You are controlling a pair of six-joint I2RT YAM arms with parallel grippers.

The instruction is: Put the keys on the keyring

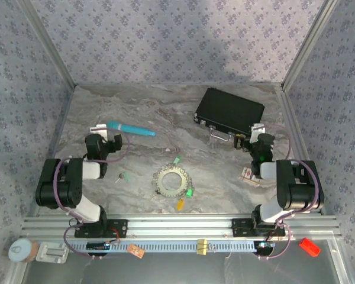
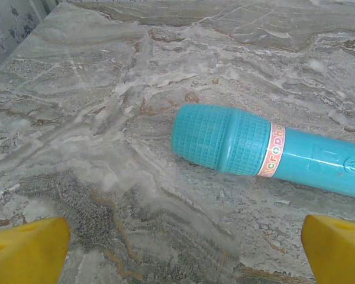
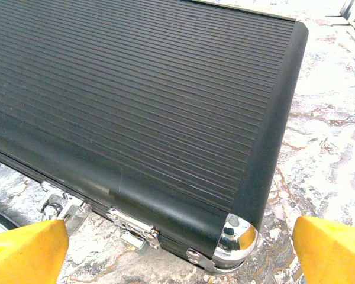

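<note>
Nearest the arm bases in the top view, a yellow-orange key (image 1: 180, 204) lies at 5 o'clock of the keyring (image 1: 172, 181). A green key (image 1: 189, 192) lies at 4 o'clock, just beside the toothed rim; contact is too small to judge. A pale teal-green key (image 1: 123, 176) sits well apart at 9 o'clock and a second green key (image 1: 177, 160) lies at 12 o'clock, so all four are outside the hole. A red-and-white tag (image 1: 248, 174) lies at 3 o'clock. Farther on, the left gripper (image 2: 180, 254) is spread wide and empty, its yellow fingertips (image 2: 26, 251) cropped at the corners, before a teal microphone (image 2: 272, 148) cut off at the right. The right gripper (image 3: 178, 251) is equally wide and empty at the black case (image 3: 136, 100), which runs out of frame.
</note>
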